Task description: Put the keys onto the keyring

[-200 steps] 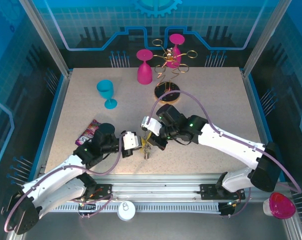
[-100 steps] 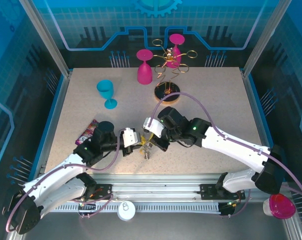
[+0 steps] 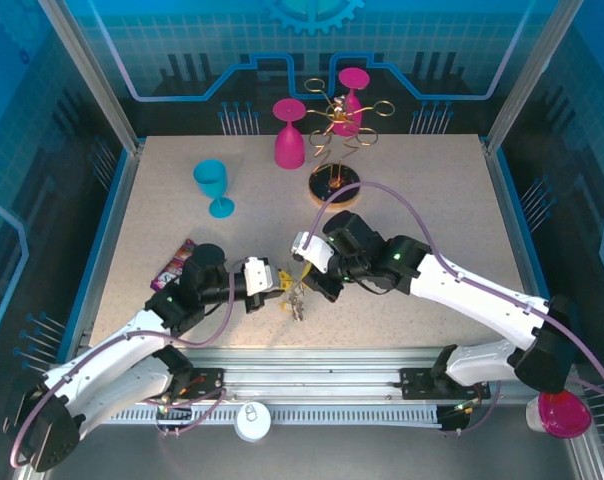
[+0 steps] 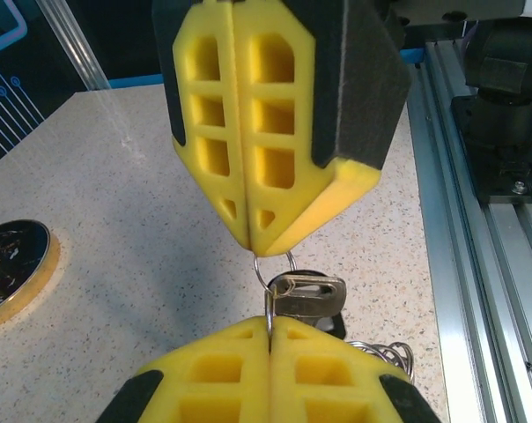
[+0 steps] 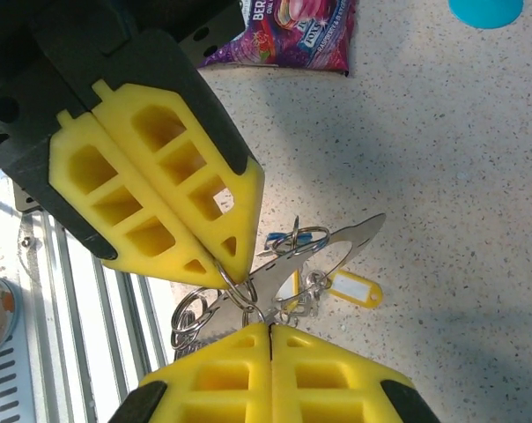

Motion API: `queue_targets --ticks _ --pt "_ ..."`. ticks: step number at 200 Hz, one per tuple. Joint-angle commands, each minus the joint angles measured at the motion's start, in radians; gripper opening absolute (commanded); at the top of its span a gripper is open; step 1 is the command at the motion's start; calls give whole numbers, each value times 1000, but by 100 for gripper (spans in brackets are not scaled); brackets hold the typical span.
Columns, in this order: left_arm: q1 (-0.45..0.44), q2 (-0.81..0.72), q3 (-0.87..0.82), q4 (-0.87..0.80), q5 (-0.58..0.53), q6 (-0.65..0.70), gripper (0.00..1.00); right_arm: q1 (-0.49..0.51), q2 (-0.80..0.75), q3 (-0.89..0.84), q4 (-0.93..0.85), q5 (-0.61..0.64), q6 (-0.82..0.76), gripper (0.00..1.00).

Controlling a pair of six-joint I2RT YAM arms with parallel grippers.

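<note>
The keyring (image 4: 257, 267), a thin metal ring, is between the two grippers, over the near middle of the table (image 3: 412, 190). The left gripper (image 4: 269, 333) is closed tight on it from the left. The right gripper (image 5: 270, 333) is closed tight on it from the right. The keys (image 4: 306, 295) and a yellow tag (image 5: 354, 289) bunch just beside it. A purple snack bag (image 3: 175, 262) lies farther left.

Left end effector (image 4: 269, 328): pads closed, pinching thin ring (image 4: 308, 295)
Right end effector (image 4: 253, 245): pads closed on thin ring (image 4: 273, 267)
Table (image 4: 116, 229): speckled
</note>
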State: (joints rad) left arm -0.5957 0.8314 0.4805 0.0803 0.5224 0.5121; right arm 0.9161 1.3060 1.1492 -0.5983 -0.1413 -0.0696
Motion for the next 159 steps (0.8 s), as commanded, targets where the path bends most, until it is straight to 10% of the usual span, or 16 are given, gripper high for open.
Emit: queue_targets --ticks 1,33,80,159 --pt "1 -28 -16 71 62 -12 0 -19 36 18 -20 -26 22 0" --pt "1 -39 -29 110 61 -15 0 -34 50 22 -10 -38 45 0" --pt "0 -40 -49 215 49 -97 0 -137 -110 -90 78 -102 95 52" --pt "1 -1 -76 430 151 -366 0 -174 -373 -416 583 -336 -108 36"
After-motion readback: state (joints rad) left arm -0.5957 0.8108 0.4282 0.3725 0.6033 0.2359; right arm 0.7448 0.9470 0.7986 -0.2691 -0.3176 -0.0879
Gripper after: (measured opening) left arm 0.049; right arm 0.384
